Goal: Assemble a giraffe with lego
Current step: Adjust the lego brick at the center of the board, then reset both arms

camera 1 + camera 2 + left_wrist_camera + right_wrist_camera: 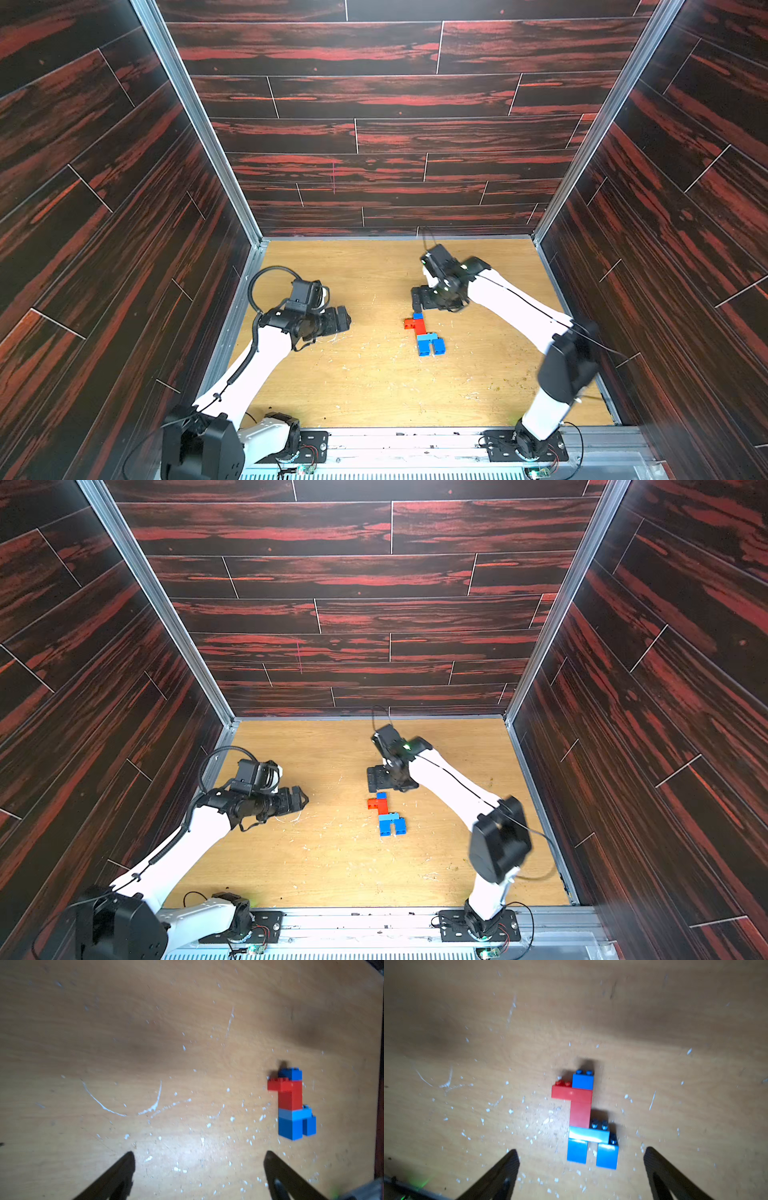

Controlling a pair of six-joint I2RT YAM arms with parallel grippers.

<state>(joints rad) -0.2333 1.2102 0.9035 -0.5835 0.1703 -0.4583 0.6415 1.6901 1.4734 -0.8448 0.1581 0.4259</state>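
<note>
The giraffe [424, 336] [387, 815] lies flat on its side on the wooden table, right of the middle. It has two dark blue legs, a light blue body, a red neck and head, and a blue top brick. All the lego in view is joined into it. My right gripper [419, 301] [376, 780] hovers just behind its head end, open and empty. In the right wrist view the giraffe [583, 1118] lies ahead of the open right gripper [581, 1153], legs nearest the tips. My left gripper [347, 320] [304, 798] is open and empty, well to the left. In the left wrist view the giraffe [291, 1103] lies off to one side of the left gripper [199, 1157].
Dark red wood-pattern walls [415, 137] enclose the table [374, 386] at the back and on both sides. White scratches and flecks mark the tabletop. A metal rail [415, 440] with both arm bases runs along the front edge.
</note>
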